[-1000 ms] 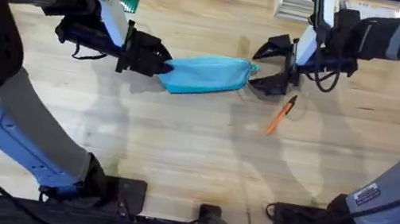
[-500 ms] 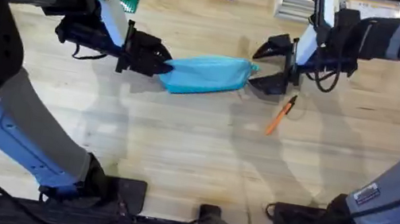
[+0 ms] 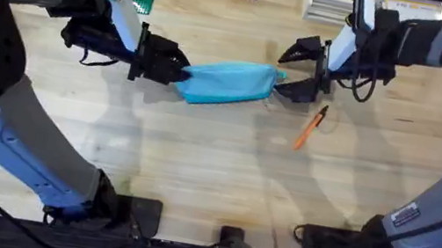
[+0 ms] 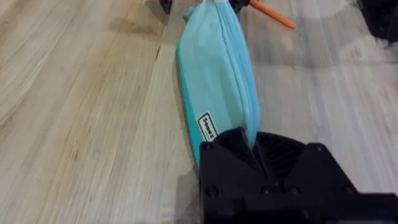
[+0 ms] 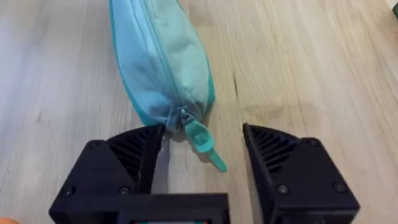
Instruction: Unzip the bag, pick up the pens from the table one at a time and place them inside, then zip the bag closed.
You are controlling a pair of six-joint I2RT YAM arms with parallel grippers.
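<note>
Bag (image 3: 229,83) lies zipped, mid-frame on bench (image 3: 197,165). Your left hand (image 3: 178,70) clamps bag's left end. Your right hand (image 3: 287,70) spread wide at bag's right end, zipper pull (image 5: 206,145) between fingers, untouched. Orange pen (image 3: 310,127) lower right of bag.

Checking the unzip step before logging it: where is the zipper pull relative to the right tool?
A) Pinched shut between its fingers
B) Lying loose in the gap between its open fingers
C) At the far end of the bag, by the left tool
B: in the right wrist view the zipper pull lies on the table between the right tool's spread fingers, touching neither.
</note>
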